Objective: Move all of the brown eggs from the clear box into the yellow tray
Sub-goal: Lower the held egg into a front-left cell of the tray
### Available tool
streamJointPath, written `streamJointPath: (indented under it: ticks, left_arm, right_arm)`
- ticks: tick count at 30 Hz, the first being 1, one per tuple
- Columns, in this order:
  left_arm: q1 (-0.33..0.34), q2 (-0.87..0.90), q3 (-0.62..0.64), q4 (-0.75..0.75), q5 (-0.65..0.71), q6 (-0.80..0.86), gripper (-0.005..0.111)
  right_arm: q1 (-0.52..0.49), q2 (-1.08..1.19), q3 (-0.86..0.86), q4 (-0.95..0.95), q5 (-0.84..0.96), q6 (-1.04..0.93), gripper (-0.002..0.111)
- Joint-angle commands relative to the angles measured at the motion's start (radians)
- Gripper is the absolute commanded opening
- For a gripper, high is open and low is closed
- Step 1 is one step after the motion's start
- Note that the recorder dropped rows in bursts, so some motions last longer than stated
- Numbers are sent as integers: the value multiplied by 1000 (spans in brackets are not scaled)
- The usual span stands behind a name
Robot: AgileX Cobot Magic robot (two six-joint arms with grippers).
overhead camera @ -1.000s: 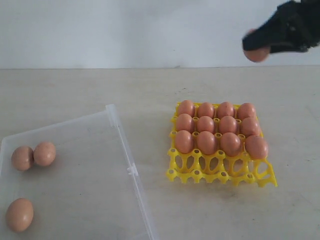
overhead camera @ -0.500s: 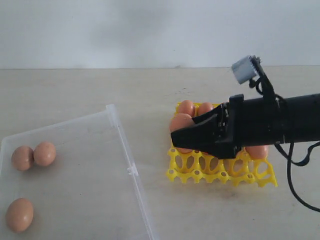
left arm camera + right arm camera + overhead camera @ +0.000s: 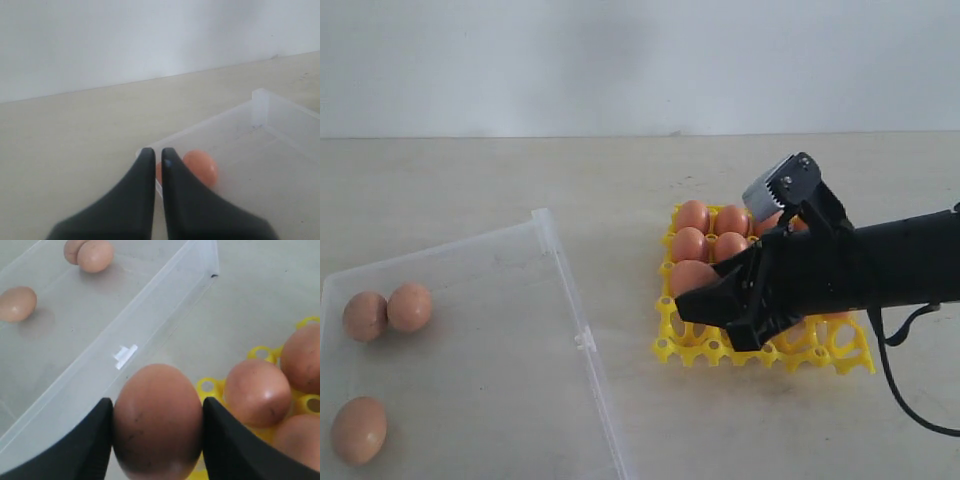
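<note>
Nearest the exterior camera a lone brown egg (image 3: 359, 429) lies in the clear box (image 3: 582, 340), and a touching pair of eggs (image 3: 409, 306) sits further back by its left wall, so three are left to shift. The left gripper (image 3: 156, 156) hangs by that box's rim, its jaws pressed together on nothing. Beyond the box's clip side stands the yellow tray (image 3: 760, 357), its nearest row of cups bare. A second ago the right gripper (image 3: 156, 440) was high at the far right with its load. It has since swung across and dropped, and now slants over the tray's near-left corner, clamped on the held egg (image 3: 156, 412) with a finger on either flank. Whether the shell already touches a cup I cannot tell. Behind it the three further rows, full a second ago, are mostly hidden by the arm, and only a few tray eggs (image 3: 692, 215) show at the back left. By my reckoning this is the thirteenth egg, starting the last row, and it wants a gentle lowering before release. Farthest off, the table (image 3: 620, 170) meets the pale wall (image 3: 620, 60).
</note>
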Motion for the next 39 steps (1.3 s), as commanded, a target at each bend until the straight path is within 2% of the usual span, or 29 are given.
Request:
streamJointPath:
  ticks: [1,17,18,22,23,37,39]
  left_arm:
    - [-3,-3,4,-7,-7,-1,4]
    - [-3,-3,4,-7,-7,-1,4]
    - [-3,-3,4,-7,-7,-1,4]
    - [-3,-3,4,-7,-7,-1,4]
    - [-3,-3,4,-7,-7,-1,4]
    - [-3,-3,4,-7,-7,-1,4]
    - [-3,-3,4,-7,-7,-1,4]
  right_arm:
    - [18,42,-23,10,-26,-12,0]
    - [19,130,-76,10,24,-12,1]
    - [19,132,-76,10,19,-12,2]
    - [19,137,-103,10,-6,-12,32]
    - [19,137,-105,10,-6,-12,34]
    - [19,137,-111,10,-7,-12,34]
    - [19,137,-111,10,-9,-12,37]
